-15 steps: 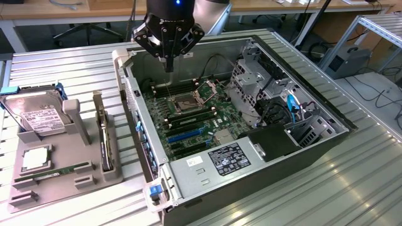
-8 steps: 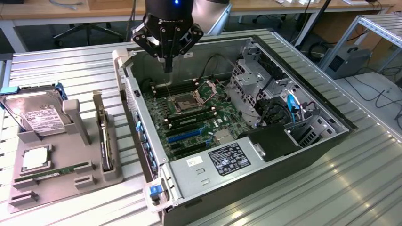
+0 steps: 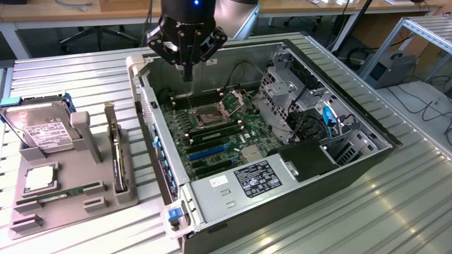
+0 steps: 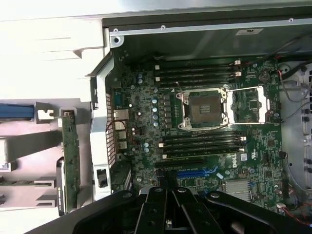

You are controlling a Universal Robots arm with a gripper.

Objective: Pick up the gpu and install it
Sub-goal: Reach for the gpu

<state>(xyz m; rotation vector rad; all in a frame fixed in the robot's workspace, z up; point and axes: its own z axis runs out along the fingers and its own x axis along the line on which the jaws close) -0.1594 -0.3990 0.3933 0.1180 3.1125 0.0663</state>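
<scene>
The gpu [image 3: 117, 154] is a thin dark card standing on edge in a slot of the grey holder [image 3: 71, 209], at the exterior view's left, outside the computer case. The wrist view catches it edge-on as a narrow green-dark strip [image 4: 71, 158] beside the case wall. My gripper [image 3: 187, 73] hangs above the far end of the open case [image 3: 233, 206], over the motherboard [image 3: 211, 132] and well apart from the gpu. Its fingers [image 4: 157, 214] are shut together with nothing between them. The blue expansion slot [image 4: 195, 172] lies just ahead of the fingertips.
The holder also carries a silver hard drive [image 3: 41, 132], a processor chip [image 3: 39, 177] and a green RAM stick [image 3: 60, 193]. Inside the case are the open CPU socket [image 4: 204, 108], a metal drive cage [image 3: 289, 92] and cables [image 3: 328, 119]. The case stands on a ribbed metal table [image 3: 381, 211].
</scene>
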